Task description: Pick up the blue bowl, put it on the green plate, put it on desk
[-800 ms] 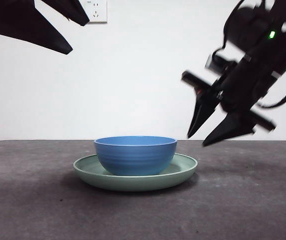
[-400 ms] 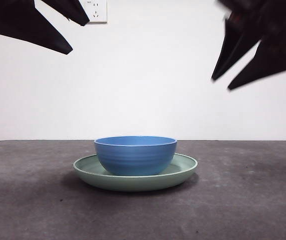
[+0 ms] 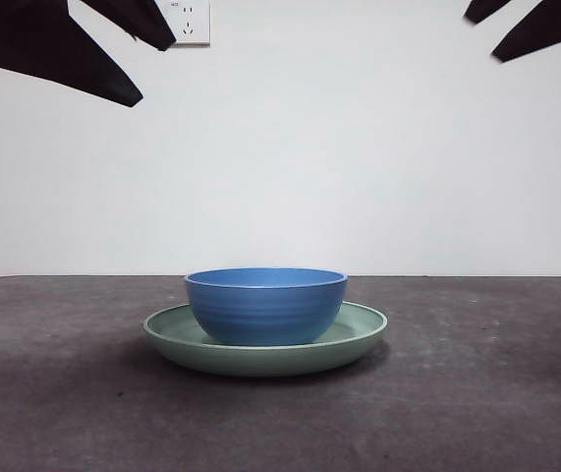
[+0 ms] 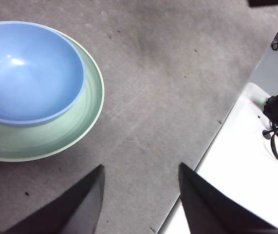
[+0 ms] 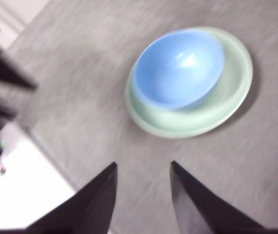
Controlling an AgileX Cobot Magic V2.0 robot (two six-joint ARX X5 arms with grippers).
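Note:
The blue bowl (image 3: 265,304) stands upright in the green plate (image 3: 359,334) at the middle of the desk (image 3: 496,393). Both also show in the left wrist view, bowl (image 4: 27,73) in plate (image 4: 87,112), and in the blurred right wrist view, bowl (image 5: 177,68) in plate (image 5: 236,83). My left gripper (image 4: 139,170) is open and empty, high at the front view's top left (image 3: 133,69). My right gripper (image 5: 143,168) is open and empty, high at the front view's top right (image 3: 501,29), well above and apart from the bowl.
A white wall with a power socket (image 3: 187,20) stands behind the desk. The desk's edge and a white surface with black cables (image 4: 275,122) show in the left wrist view.
My right gripper has risen from just beside the bowl's right side up to the top right corner, empty. The bowl, the plate and the left arm have not moved.

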